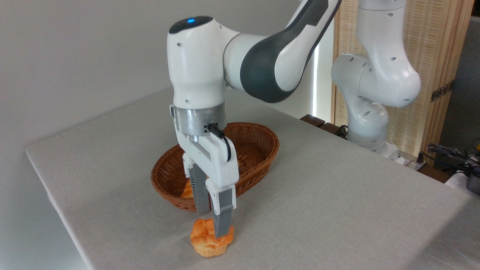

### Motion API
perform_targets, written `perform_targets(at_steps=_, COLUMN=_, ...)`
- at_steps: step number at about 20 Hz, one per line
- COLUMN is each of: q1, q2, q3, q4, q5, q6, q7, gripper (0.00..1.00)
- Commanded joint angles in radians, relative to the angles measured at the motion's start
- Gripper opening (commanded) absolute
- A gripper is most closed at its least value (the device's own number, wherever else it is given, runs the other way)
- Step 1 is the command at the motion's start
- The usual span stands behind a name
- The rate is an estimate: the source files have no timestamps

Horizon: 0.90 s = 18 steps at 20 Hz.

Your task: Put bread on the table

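The bun (207,239) is sitting on the grey cloth of the bench (337,195), close to the front edge and just in front of the wicker basket (258,150). Its paler base is resting on the cloth and its lumpy orange top is facing up. It is lying outside the basket, with a narrow strip of bare cloth between the two.

The claw (213,221) is pointing straight down over the bun. The nearer finger is reaching down across the front of the bun's right half, its grey tip overlapping the crust. The farther finger is ending behind the bun's top, at a higher point in the picture. The fingers are standing on either side of the bun, but they are opening wide, so the claw has let go.

The white and dark grey arm (262,63) is bending in from the upper right, with a blue light glowing on top of its wrist section. Its base is standing at the far right edge of the bench.

Inside the basket, a second orange piece of bread (186,191) is peeking out at the near left side, mostly hidden behind the claw's fingers. The rest of the basket's inside, as far as it shows, is bare weave. A wooden slatted screen (423,45) is standing behind the arm's base.
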State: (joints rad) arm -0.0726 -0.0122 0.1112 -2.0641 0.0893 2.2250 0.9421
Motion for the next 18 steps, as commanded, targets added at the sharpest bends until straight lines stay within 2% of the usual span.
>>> perform_targets(at_steps=1, q1=-0.004, q2=-0.009, q3=0.015, q4=0.111, q5=-0.023, q6=-0.097, q7=-0.009, gripper=1.0)
perform_targets(at_steps=4, q1=-0.003, q2=-0.009, q3=0.036, q4=0.26, q5=-0.115, q6=-0.333, q7=-0.014, gripper=1.0)
perform_targets(at_steps=6, q1=-0.003, q2=-0.017, q3=0.041, q4=0.292, q5=-0.149, q6=-0.415, q7=-0.023, gripper=1.0)
perform_targets(at_steps=7, q1=-0.003, q2=-0.028, q3=0.039, q4=0.3, q5=-0.16, q6=-0.42, q7=-0.058, gripper=1.0)
perform_targets(at_steps=9, q1=-0.006, q2=-0.046, q3=0.027, q4=0.303, q5=-0.177, q6=-0.427, q7=-0.2, gripper=1.0)
perform_targets(at_steps=11, q1=-0.007, q2=-0.071, q3=-0.03, q4=0.302, q5=-0.18, q6=-0.449, q7=-0.287, gripper=1.0)
perform_targets(at_steps=18, q1=-0.007, q2=-0.043, q3=-0.105, q4=0.387, q5=-0.181, q6=-0.55, q7=-0.29, gripper=1.0)
